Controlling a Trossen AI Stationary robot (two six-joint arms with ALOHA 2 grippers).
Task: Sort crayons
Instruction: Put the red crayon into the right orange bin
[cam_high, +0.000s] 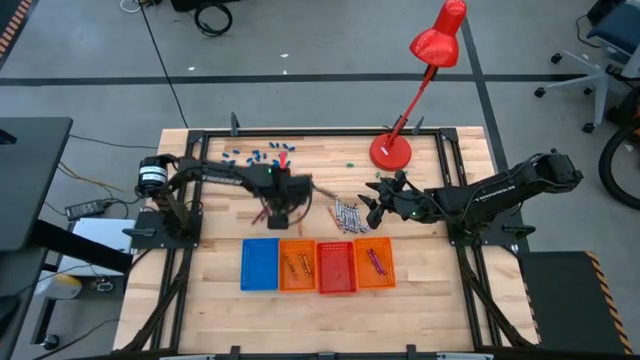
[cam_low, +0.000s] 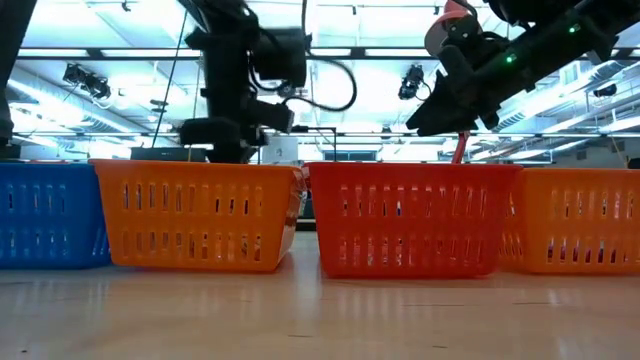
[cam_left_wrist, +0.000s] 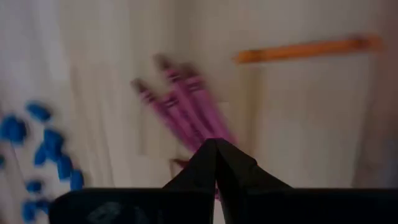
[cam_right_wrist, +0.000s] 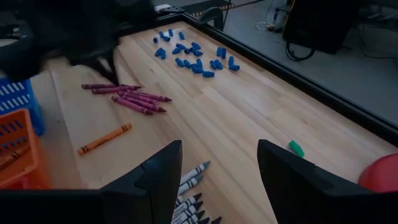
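Note:
Several magenta crayons (cam_right_wrist: 127, 96) lie in a loose bunch on the table, also showing in the left wrist view (cam_left_wrist: 183, 109). An orange crayon (cam_right_wrist: 104, 139) lies near them. My left gripper (cam_high: 283, 207) is shut, its fingertips (cam_left_wrist: 216, 146) right over the near ends of the magenta crayons. My right gripper (cam_right_wrist: 217, 168) is open and empty above a bunch of silvery grey crayons (cam_high: 347, 215), which also show in the right wrist view (cam_right_wrist: 189, 199). My left gripper's shut fingertips point down at the magenta crayons' ends (cam_left_wrist: 208, 134). The fingers hide that spot, so I cannot tell whether they touch or hold a crayon.
Four small trays stand in a row near the front: blue (cam_high: 260, 264), orange (cam_high: 297, 265), red (cam_high: 336, 267), orange (cam_high: 374, 263). Stubby blue bits (cam_high: 255, 155) lie at the far left. A green bit (cam_right_wrist: 296, 148) lies near a red lamp's base (cam_high: 390, 152).

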